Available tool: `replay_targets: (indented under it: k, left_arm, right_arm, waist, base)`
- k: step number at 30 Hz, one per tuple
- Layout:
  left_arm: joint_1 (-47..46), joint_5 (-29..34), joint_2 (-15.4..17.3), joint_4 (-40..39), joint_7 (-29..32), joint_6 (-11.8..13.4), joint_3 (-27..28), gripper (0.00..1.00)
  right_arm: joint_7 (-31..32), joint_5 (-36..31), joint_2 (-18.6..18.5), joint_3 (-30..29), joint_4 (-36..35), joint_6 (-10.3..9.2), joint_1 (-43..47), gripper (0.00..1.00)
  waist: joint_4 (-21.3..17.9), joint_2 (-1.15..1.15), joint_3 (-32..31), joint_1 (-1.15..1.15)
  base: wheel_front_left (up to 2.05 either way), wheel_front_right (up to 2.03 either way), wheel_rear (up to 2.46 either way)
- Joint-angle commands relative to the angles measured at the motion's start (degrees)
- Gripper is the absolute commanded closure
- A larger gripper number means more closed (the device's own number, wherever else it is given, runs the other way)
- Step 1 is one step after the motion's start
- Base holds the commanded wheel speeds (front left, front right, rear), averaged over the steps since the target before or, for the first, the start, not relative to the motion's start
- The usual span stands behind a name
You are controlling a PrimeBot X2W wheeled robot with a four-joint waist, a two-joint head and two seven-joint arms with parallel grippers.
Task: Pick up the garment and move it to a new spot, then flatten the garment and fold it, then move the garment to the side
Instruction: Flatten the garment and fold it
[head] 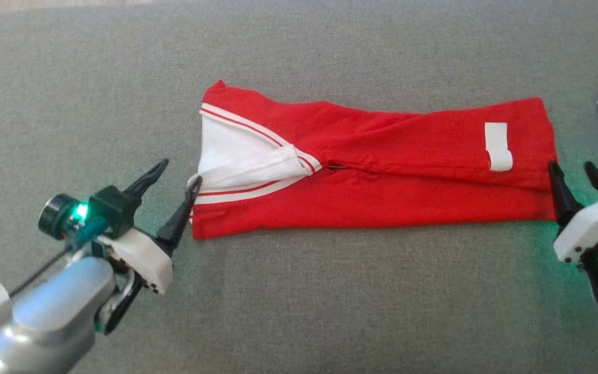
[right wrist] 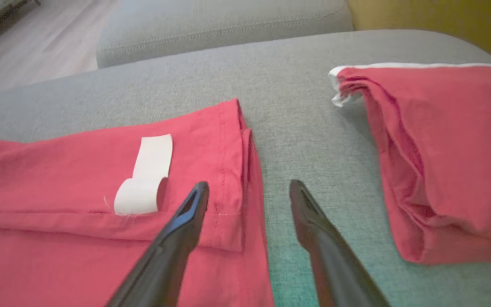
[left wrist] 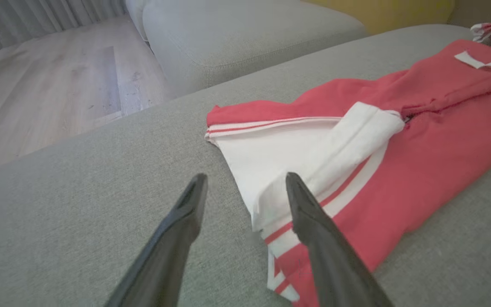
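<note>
The garment (head: 371, 171) is red with a white, red-striped collar at its left end and a white label near its right end. It lies folded into a long strip across the grey cushion (head: 299, 291). My left gripper (head: 177, 174) is open at the strip's left end, its right finger over the white collar (left wrist: 305, 162), nothing pinched. My right gripper (head: 576, 174) is open at the strip's right end; in the right wrist view its left finger lies over the red hem (right wrist: 232, 170) and its right finger over bare cushion.
A second red garment (right wrist: 446, 157) with white trim lies folded just to the right of the strip. Another grey cushion (left wrist: 245, 34) and a wood floor (left wrist: 49, 85) lie beyond the far edge. Yellow upholstery (right wrist: 433, 21) rises at the far right.
</note>
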Motion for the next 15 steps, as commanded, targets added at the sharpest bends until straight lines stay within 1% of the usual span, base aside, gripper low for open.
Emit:
replay_targets:
  k: [1,4,6,9,12,13,14,15]
  left_arm:
    - [0.6,1.4,1.3,-2.2,-0.7,2.1,4.8,0.0]
    - [5.8,5.3,-0.3,-5.5,-0.7,7.7,10.9,0.0]
    - [10.1,8.6,-2.2,-8.3,-0.7,11.4,15.6,0.0]
    - [16.7,14.1,-5.8,-12.4,-0.7,15.2,22.3,0.0]
    - [22.6,20.6,-9.6,-15.6,-0.7,19.2,27.8,0.0]
    - [22.6,20.6,-9.6,-15.6,-0.7,19.2,27.8,0.0]
    - [26.0,24.5,-12.0,-17.4,-0.7,20.8,30.4,0.0]
    - [26.0,24.5,-12.0,-17.4,-0.7,20.8,30.4,0.0]
  right_arm:
    - [-2.0,0.0,0.5,-0.7,-1.4,0.36,1.3,0.0]
    - [-5.1,-1.1,2.9,-3.3,-0.7,0.36,2.1,0.0]
    - [-6.5,-2.7,4.3,-4.9,0.4,0.36,2.1,0.0]
    - [-7.5,-4.7,6.0,-7.4,2.7,0.36,1.3,0.0]
    - [-8.0,-6.2,6.8,-9.3,5.6,0.36,0.0,0.0]
    - [-8.0,-6.2,6.8,-9.3,5.6,0.36,0.0,0.0]
    - [-8.7,-7.1,6.9,-10.8,7.7,0.36,-1.0,0.0]
    - [-8.7,-7.1,6.9,-10.8,7.7,0.36,-1.0,0.0]
  waist:
    - [0.2,0.0,-0.6,0.0]
    - [0.3,0.0,-1.5,0.0]
    - [0.6,0.0,-2.1,0.0]
    - [1.7,0.0,-3.0,0.0]
    - [2.9,0.0,-4.1,0.0]
    - [2.9,0.0,-4.1,0.0]
    - [3.8,0.0,-4.7,0.0]
    - [3.8,0.0,-4.7,0.0]
  base:
    - [0.0,0.0,0.0]
    - [0.0,0.0,0.0]
    - [0.0,0.0,0.0]
    - [0.0,0.0,0.0]
    - [0.0,0.0,0.0]
    - [0.0,0.0,0.0]
    - [0.0,0.0,0.0]
    - [0.0,0.0,0.0]
